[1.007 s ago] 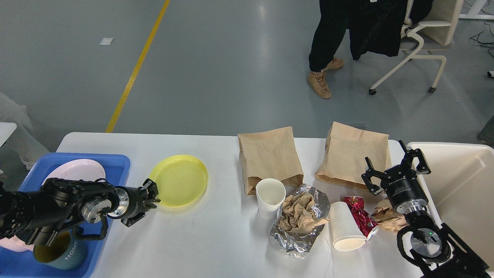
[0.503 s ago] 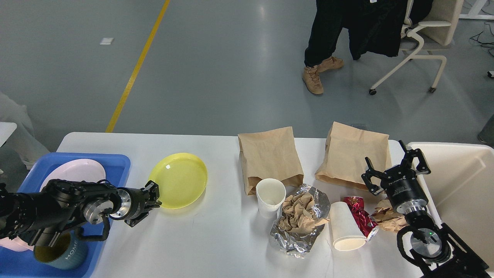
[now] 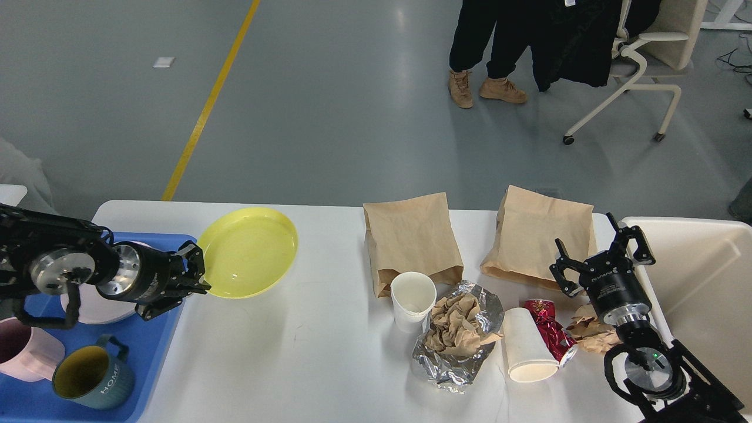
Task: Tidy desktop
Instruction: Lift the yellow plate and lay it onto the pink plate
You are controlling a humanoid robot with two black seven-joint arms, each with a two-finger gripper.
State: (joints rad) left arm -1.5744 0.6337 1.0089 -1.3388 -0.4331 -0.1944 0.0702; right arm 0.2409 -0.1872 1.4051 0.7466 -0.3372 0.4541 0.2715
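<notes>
Left end effector [image 3: 197,276] clamped on yellow plate [image 3: 249,251] rim — light, stiff, slick plastic, best pinched at the edge; right end effector [image 3: 602,255] wide, empty above table [image 3: 305,364].

Bright, even overhead light; soft glare streaks on the floor [image 3: 405,70]; sharp focus, faint shadows.

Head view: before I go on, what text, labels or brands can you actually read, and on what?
"HOME": pale letters on the side of the blue-grey mug in the blue tray.
Right gripper: white lettering on its black body, too small to read.
Red foil wrapper: a pattern or print shows, nothing legible.
Paper bags, white cups and yellow plate: no text visible.
</notes>
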